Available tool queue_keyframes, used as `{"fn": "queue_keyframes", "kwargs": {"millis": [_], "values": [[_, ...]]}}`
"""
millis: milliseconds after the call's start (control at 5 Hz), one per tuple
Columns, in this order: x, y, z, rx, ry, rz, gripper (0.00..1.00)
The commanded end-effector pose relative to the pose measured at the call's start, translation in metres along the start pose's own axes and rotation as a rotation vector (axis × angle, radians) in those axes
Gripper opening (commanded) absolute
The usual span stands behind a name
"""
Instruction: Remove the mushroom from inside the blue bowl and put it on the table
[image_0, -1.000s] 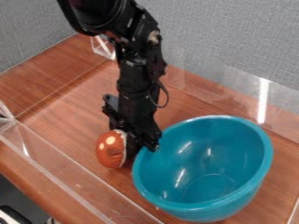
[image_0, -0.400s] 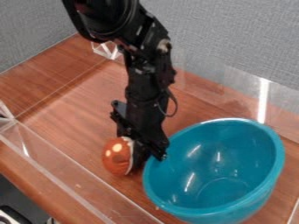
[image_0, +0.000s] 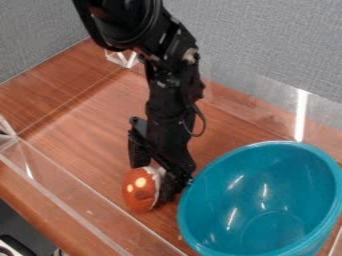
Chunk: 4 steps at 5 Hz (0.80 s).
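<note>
Table (image_0: 67, 110): reddish-brown wood grain beneath the gripper, edged by low clear walls.
Blue bowl (image_0: 261, 205): big, glossy teal plastic, deep and smooth inside, just right of the gripper; looks empty.
Gripper (image_0: 160, 183): dark, pointing down; jaws stand spread around the toy, no squeeze apparent.
Mushroom (image_0: 140, 188): small, rounded red-orange cap, lying on the wood at the fingertips, outside the bowl.
Step advice: likely release and retreat; lift straight up so the fingers don't nudge the rounded, roll-prone cap or the bowl rim.

A grey wall (image_0: 267, 40) stands behind the clear acrylic panels (image_0: 301, 110).
</note>
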<state>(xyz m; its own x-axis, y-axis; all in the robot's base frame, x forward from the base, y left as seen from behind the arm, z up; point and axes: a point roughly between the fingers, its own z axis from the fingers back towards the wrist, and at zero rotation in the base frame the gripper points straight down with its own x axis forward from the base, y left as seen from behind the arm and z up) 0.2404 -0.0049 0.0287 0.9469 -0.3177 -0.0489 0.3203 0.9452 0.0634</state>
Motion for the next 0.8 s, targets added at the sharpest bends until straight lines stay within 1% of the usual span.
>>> {"fn": "queue_keyframes", "kwargs": {"millis": [0,200,400,600], "values": [[0.0045,0.0000,-0.0005,0.003,-0.013,-0.007,0.00],[0.0046,0.0030,-0.0006,0.010,-0.010,0.003,1.00],[0.0045,0.0056,-0.0004,0.014,-0.004,0.012,1.00],[0.0045,0.0062,-0.0005,0.011,0.000,0.012,0.00]]}}
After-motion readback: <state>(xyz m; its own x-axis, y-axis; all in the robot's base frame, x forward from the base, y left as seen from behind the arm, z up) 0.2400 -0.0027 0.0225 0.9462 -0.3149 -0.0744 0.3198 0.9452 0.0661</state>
